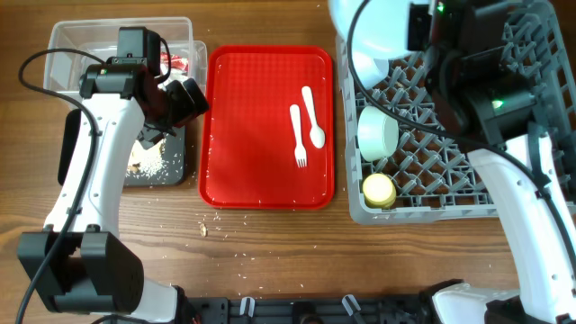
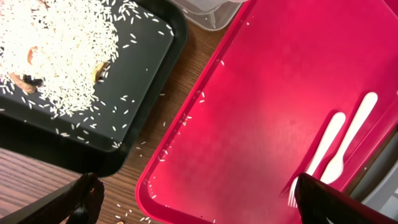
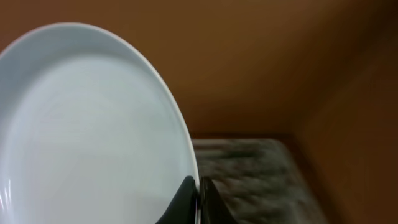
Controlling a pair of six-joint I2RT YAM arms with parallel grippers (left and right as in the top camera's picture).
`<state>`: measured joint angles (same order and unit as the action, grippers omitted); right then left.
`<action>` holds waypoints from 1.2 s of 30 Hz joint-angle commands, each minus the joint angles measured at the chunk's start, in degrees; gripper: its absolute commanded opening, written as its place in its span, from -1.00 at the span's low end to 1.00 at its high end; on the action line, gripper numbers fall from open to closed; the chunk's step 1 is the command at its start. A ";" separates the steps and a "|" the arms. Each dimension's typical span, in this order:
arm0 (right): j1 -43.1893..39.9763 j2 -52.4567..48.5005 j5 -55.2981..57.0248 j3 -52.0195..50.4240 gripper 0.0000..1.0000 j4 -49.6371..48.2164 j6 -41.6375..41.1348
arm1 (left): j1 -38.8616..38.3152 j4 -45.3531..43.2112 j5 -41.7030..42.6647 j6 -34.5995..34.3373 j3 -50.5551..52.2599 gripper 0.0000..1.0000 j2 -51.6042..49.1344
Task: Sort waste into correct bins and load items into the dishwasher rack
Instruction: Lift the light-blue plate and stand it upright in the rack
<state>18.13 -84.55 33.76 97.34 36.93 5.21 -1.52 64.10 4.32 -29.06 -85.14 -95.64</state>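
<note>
I'm on the loading step. My right gripper [image 3: 199,194] pinches the rim of the pale blue plate [image 3: 87,130], held above the far corner of the dishwasher rack [image 1: 432,212], beyond the pale green bowl [image 1: 378,133] and yellow cup [image 1: 379,190]. Next I must stand the plate on edge and lower it between pegs. The wrist view is blurred, so I'd probably align from overhead. My left gripper [image 2: 199,186] hangs spread and empty by the black tray of rice, at the red tray's left edge.
</note>
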 commanded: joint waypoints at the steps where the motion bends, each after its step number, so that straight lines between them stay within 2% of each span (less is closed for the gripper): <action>1: -1.73 -1.46 14.80 -1.16 -0.91 3.04 17.62 | 0.20 -0.02 -0.55 0.09 -0.63 1.00 0.15; 4: -3.37 -3.93 14.91 -1.68 -0.91 3.19 26.60 | 0.20 -0.02 -0.55 0.09 -0.63 1.00 0.15; 9: -4.20 -11.56 15.21 -1.68 -0.91 2.32 32.59 | 0.20 -0.02 -0.55 0.09 -0.63 1.00 0.17; 16: -5.88 -23.21 21.94 -1.68 -0.91 -10.25 38.49 | 0.20 -0.02 -0.55 0.09 -0.63 1.00 0.15; 20: -6.21 -24.65 17.70 -1.68 -0.91 -12.04 38.29 | 0.20 -0.02 -0.55 0.09 -0.63 1.00 0.17; 25: -6.10 -24.87 9.16 -1.75 -0.92 -8.46 38.07 | 0.20 -0.02 -0.55 0.09 -0.63 0.99 0.15; 27: -6.10 -24.87 6.47 -1.84 -0.86 -7.17 37.83 | 0.20 -0.02 -0.55 0.09 -0.63 1.00 0.17; 29: -6.10 -24.87 5.07 -1.84 -0.45 -6.84 35.52 | 0.20 -0.02 -0.55 0.09 -0.63 0.99 0.17; 30: -6.10 -24.87 4.74 -1.84 -0.13 -6.88 34.34 | 0.20 -0.02 -0.55 0.09 -0.63 1.00 0.15; 31: -6.10 -24.85 4.39 -1.84 0.30 -6.99 32.61 | 0.20 -0.02 -0.55 0.09 -0.63 1.00 0.15; 32: -6.10 -24.85 3.74 -1.81 0.95 -7.04 30.82 | 0.20 -0.02 -0.55 0.09 -0.63 1.00 0.15; 36: -6.08 -21.92 0.13 -1.77 1.00 -6.78 27.71 | 0.20 -0.02 -0.55 0.09 -0.63 1.00 0.15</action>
<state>12.05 -108.66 37.89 95.64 30.02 37.17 -1.52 64.07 4.32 -29.06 -85.14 -95.64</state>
